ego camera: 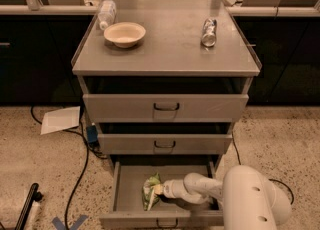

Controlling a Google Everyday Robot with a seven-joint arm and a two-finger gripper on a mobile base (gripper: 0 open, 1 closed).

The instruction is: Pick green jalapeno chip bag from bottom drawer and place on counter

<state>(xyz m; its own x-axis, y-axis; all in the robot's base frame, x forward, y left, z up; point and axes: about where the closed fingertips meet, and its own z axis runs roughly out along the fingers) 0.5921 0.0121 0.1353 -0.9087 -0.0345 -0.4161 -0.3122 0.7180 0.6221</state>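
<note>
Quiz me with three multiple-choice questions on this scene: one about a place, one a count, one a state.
1. The chip bag lies: A in the top drawer; B on the floor; C in the bottom drawer.
2. Things on the counter: A one; B three; C five.
3. The bottom drawer is: A pulled open; B shut; C taken out.
Answers: C, the gripper is at the bag there; B, bowl, bottle, can; A, its inside shows.
</note>
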